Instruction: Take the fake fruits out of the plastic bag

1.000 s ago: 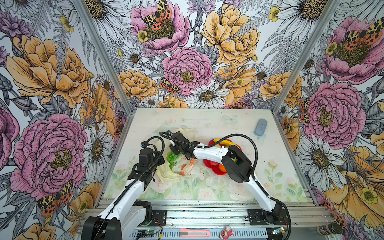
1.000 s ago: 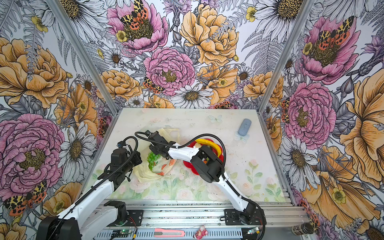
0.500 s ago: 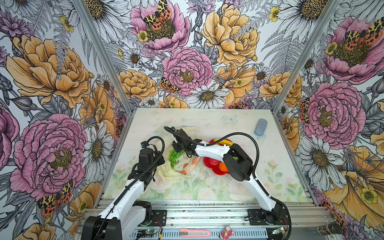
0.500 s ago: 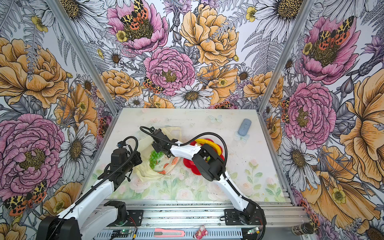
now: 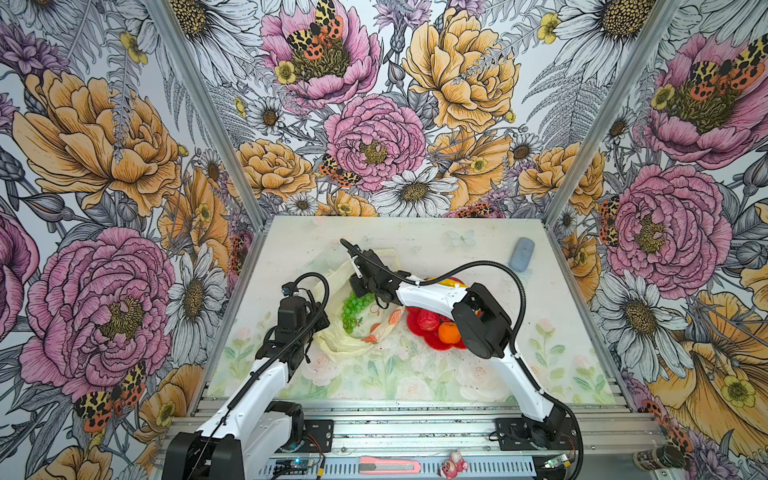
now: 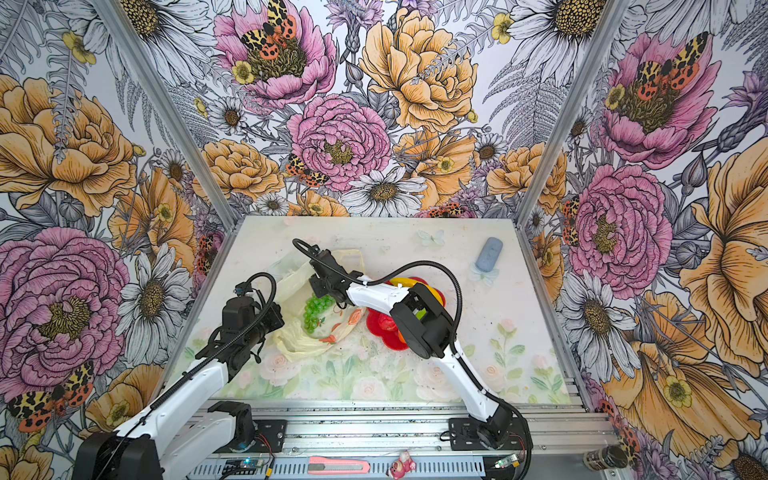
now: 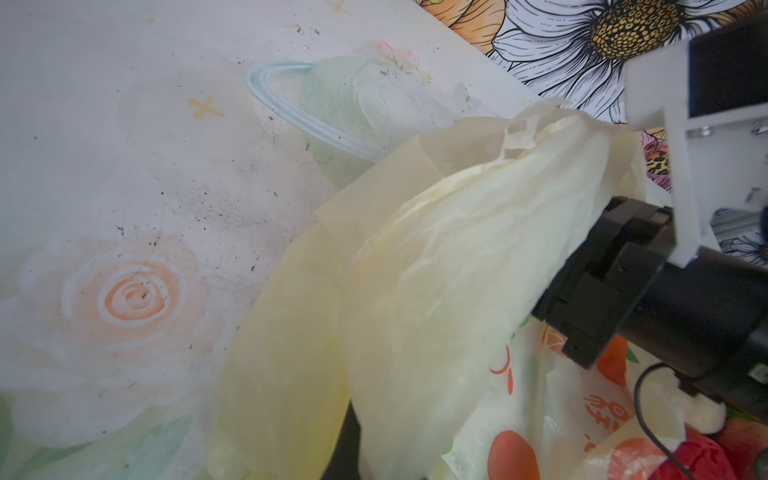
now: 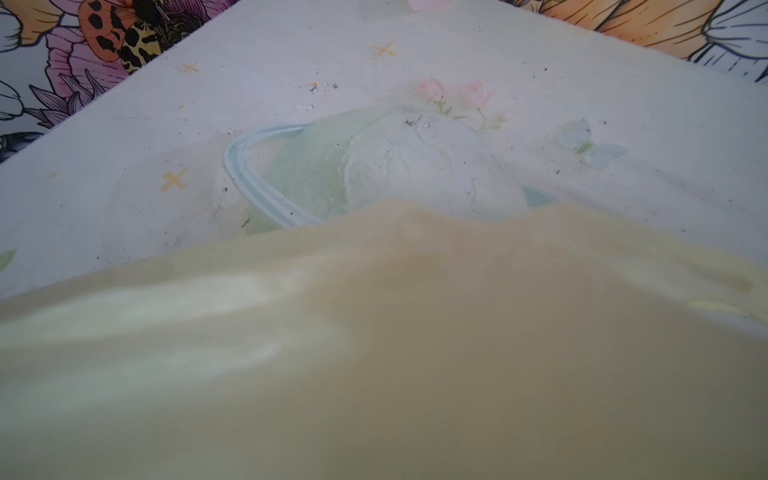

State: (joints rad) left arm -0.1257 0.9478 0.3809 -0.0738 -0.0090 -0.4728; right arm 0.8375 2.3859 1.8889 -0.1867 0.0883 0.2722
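The right gripper has slid slightly toward the plate since a second ago and is now over the grapes at the bag mouth (jaws hidden, so I cannot tell its grip). The left gripper stays clenched on the bag's edge.

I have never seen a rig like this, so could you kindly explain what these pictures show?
Two white-and-black robot arms work at a flower-printed table. Two pictures look down from one overhead stereo camera; two come from wrist cameras. The jaws of the left arm are shut, seemingly on the edge of a cream-yellow plastic bag. The right arm reaches to the bag beside a green toy grape bunch; bag film covers its wrist camera, so its jaws are hidden. A red flower-shaped plate holds a red toy fruit, an orange one and a yellow banana.
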